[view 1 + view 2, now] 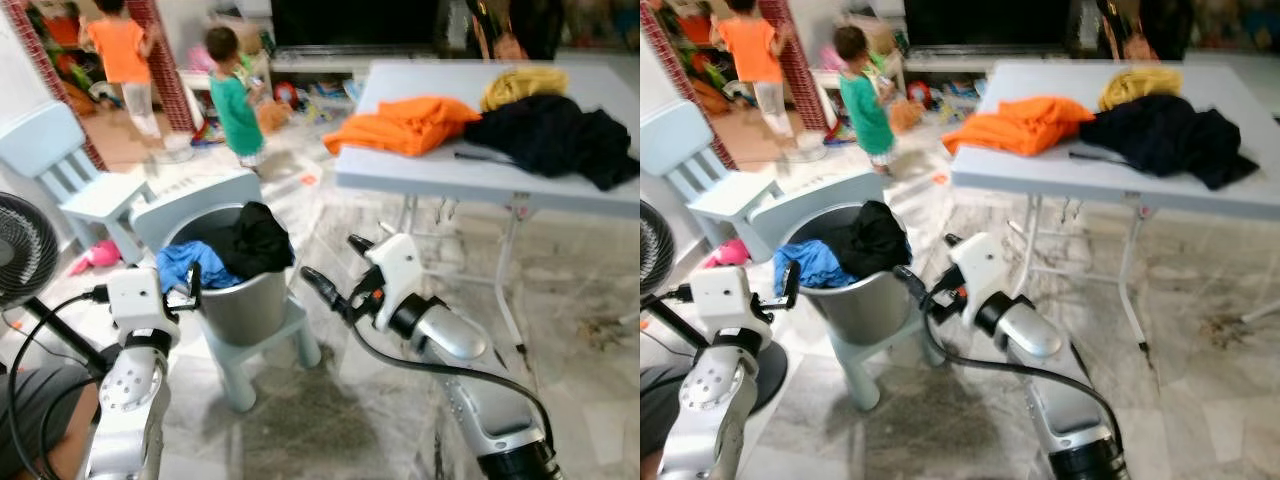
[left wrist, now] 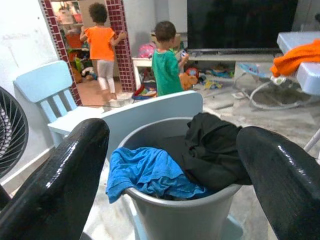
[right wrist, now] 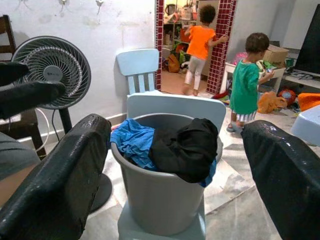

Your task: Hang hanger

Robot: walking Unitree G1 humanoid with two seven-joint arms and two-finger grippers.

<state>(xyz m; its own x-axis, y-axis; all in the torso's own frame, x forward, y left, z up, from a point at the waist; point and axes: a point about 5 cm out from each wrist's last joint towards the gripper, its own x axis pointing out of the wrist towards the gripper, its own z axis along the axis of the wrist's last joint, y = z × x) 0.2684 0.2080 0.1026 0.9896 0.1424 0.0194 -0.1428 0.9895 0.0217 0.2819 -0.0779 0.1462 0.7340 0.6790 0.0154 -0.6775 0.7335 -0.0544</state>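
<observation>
I cannot make out a hanger for certain; the nearest candidate is a thin dark bar poking out from under the black garment on the white table, its long axis running along the table's near edge, free end toward the orange garment. Open marble floor lies between me and that edge. The bar is well apart from both my jaws, ahead and to my right. My left gripper stands wide, holding nothing, just beside the grey bucket of blue cloth and black cloth. My right gripper is spread wide too, facing the bucket's other side.
</observation>
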